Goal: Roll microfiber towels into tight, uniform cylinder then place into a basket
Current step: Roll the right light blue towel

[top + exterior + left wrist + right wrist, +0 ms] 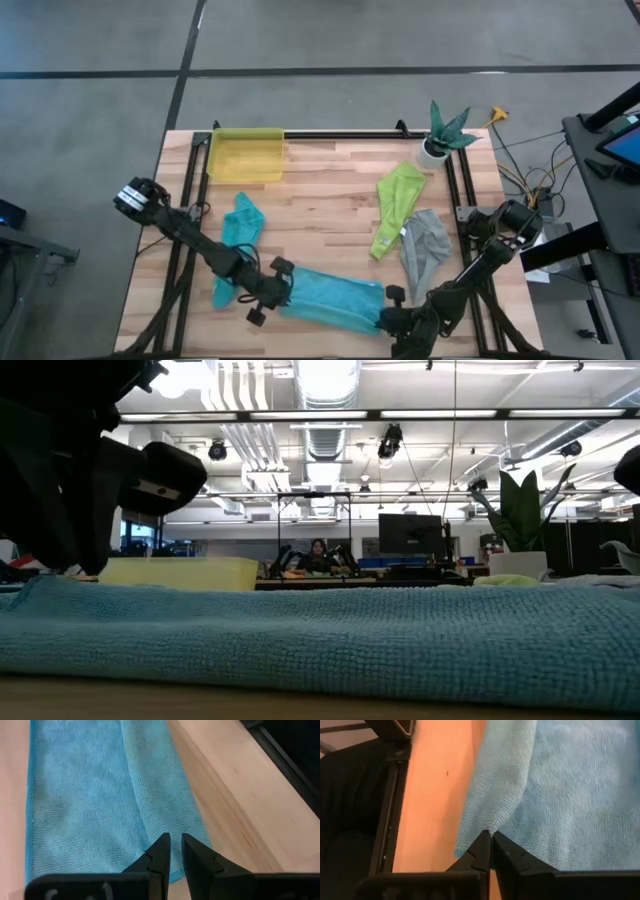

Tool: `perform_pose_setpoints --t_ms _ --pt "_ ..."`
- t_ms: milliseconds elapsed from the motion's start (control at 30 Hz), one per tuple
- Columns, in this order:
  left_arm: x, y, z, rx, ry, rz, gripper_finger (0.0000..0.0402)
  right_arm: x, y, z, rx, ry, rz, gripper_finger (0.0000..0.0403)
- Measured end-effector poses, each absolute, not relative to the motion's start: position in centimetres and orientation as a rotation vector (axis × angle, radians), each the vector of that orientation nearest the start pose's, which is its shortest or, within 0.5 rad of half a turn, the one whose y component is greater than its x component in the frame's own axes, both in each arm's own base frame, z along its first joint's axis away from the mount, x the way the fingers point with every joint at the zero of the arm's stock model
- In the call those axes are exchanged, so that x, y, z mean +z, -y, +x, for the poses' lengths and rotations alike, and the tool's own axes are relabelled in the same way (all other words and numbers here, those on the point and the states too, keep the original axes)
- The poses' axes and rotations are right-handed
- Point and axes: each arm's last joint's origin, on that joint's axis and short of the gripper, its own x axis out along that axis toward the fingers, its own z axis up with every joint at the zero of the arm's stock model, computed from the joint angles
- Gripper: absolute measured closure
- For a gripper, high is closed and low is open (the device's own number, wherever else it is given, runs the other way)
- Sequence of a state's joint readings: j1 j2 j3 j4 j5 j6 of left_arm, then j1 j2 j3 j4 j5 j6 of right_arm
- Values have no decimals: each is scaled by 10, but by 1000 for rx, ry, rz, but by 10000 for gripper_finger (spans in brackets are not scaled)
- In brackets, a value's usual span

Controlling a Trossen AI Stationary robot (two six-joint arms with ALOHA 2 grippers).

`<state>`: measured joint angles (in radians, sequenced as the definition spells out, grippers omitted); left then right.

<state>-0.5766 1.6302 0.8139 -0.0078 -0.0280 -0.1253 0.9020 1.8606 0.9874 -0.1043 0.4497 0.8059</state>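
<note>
A light blue towel (330, 298) lies flat along the table's near edge and fills the low view's foreground (320, 640). My left gripper (283, 291) (175, 851) stands at its left end, fingers almost together over the cloth. My right gripper (386, 318) (491, 836) is shut at its right end. A crumpled teal towel (240, 232) lies under my left arm. A lime green towel (397, 205) and a grey towel (425, 248) lie at the right. The yellow basket (245, 155) stands at the far left. My left gripper is above the towel's left end (150, 832), with a thin strip of cloth showing through the narrow gap between its fingertips. It comes slanting down from the table's left. The towel lies flat on the table. My right gripper pinches a small raised fold near the towel's right end corner (490, 829) between its two fingers. It comes slanting down from the table's right. A ridge of cloth (500, 785) rises to the fingertips, and the rest lies on the table.
A white plant pot (436, 148) with a green plant stands at the far right corner. Black frame rails (340, 133) run along the table's far and side edges. Bare wood (320, 215) lies between the towels and the basket.
</note>
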Motion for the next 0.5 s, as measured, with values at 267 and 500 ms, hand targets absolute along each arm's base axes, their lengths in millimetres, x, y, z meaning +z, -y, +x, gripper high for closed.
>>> perform_pose_setpoints --t_ms 267,500 --pt "159 171 264 -465 -824 132 369 131 -266 231 75 -841 86 394" --pt "157 170 263 -453 -837 110 369 131 -263 234 59 -846 85 394"
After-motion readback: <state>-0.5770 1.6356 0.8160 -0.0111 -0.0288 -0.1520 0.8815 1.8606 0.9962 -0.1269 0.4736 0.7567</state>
